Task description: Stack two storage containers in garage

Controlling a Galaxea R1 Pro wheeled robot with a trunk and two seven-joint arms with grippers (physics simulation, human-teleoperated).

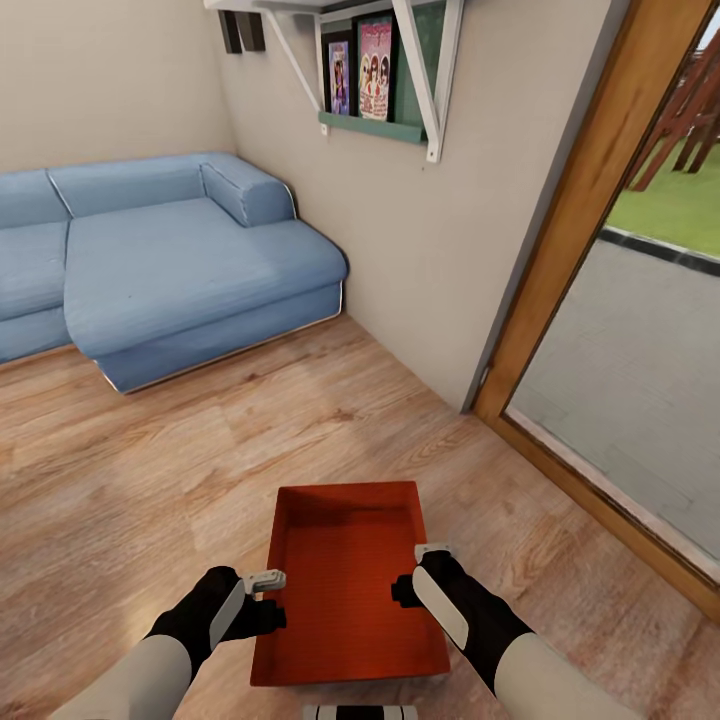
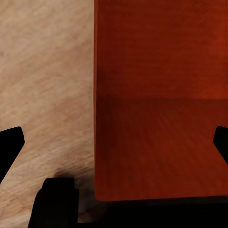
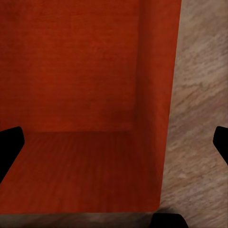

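Observation:
One orange-red storage container (image 1: 350,580) lies low over the light wood plank flooring (image 1: 150,480) of the living room, right in front of me. My left gripper (image 1: 268,598) is at its left wall and my right gripper (image 1: 415,572) at its right wall. In the left wrist view the container's wall (image 2: 156,95) runs between the gripper's (image 2: 116,142) wide-apart fingers. The right wrist view has the opposite wall (image 3: 156,95) between that gripper's (image 3: 114,142) spread fingers. Both grippers are open, straddling the walls. I cannot tell if the bin rests on the planks. The second container is out of view.
A blue sectional sofa (image 1: 180,260) stands at the back left. A wood-framed glass door (image 1: 600,250) runs along the right, with a beige wall corner (image 1: 470,400) beside it. A shelf with pictures (image 1: 380,70) hangs on the far wall.

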